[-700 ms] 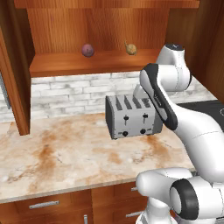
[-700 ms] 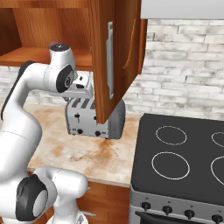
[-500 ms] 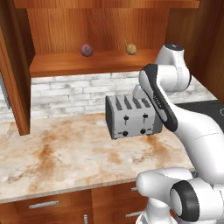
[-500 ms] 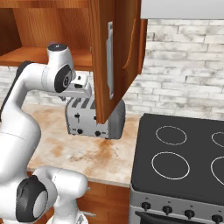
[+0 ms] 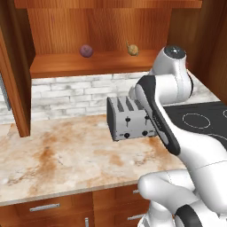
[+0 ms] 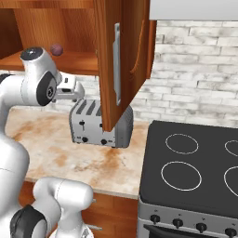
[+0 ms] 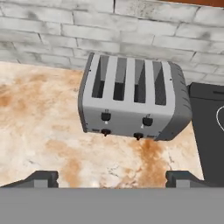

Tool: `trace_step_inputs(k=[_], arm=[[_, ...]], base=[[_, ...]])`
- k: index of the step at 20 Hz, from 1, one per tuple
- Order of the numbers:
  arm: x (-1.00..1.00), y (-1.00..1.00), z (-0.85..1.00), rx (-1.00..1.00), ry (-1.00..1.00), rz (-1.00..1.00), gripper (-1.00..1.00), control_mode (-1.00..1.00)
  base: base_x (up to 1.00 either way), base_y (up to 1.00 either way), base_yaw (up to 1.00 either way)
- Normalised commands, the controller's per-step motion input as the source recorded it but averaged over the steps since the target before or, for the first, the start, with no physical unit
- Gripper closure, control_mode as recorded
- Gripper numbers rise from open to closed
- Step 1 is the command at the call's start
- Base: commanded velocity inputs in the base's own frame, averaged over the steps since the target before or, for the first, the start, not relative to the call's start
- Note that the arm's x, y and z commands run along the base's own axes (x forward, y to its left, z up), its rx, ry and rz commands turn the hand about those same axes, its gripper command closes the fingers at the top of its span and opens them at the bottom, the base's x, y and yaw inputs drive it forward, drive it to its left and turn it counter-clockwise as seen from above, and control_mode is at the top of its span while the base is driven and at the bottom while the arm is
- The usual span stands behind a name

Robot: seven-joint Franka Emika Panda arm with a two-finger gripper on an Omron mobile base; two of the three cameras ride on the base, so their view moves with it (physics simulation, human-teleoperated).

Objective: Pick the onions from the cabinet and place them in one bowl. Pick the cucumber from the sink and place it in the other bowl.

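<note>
Nearest the base, the lower drawers (image 5: 44,207) with metal handles run beneath the front edge of a marbled cream and rust counter (image 5: 66,155). The white arm (image 5: 177,128) rises over this counter and bends back toward the wall. In the hand view the gripper (image 7: 111,178) looks down on the counter with its two dark finger tips (image 7: 41,178) set wide apart at either side of the frame; the jaws stand fully spread and nothing lies between them. A grey four-slot toaster (image 5: 129,120) sits on the counter just beyond the gripper, its slots up and its levers and knobs facing the base; it is clear of the fingers. To the right of the toaster, a black cooktop (image 6: 195,172) with ring markings adjoins the counter. Behind the toaster, a whitewashed brick backsplash (image 5: 66,95) runs along the wall. Above it hangs the cabinet (image 5: 97,66), reddish-brown, with its doors swung open; one door (image 6: 122,60) with a pale vertical handle hangs in front of the toaster in the right base view. On the plank shelf rest the onions: the purple-red onion (image 5: 86,50) to the left and the yellow-brown onion (image 5: 132,49) with a short stem tip to the right, well apart from each other and both well above the gripper.
</note>
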Motion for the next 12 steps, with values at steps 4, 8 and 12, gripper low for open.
trace_step_inputs(k=[4,8,12], arm=[[-0.05,0.34,0.61,0.03,-0.17,0.00,-1.00,-1.00],[0.00,0.44,0.63,0.05,-0.04,0.00,-1.00,-1.00],[0.10,0.48,0.50,0.15,0.00,0.00,-1.00,-1.00]], base=[[0.00,0.00,0.00],[0.00,0.00,0.00],[0.00,0.00,0.00]])
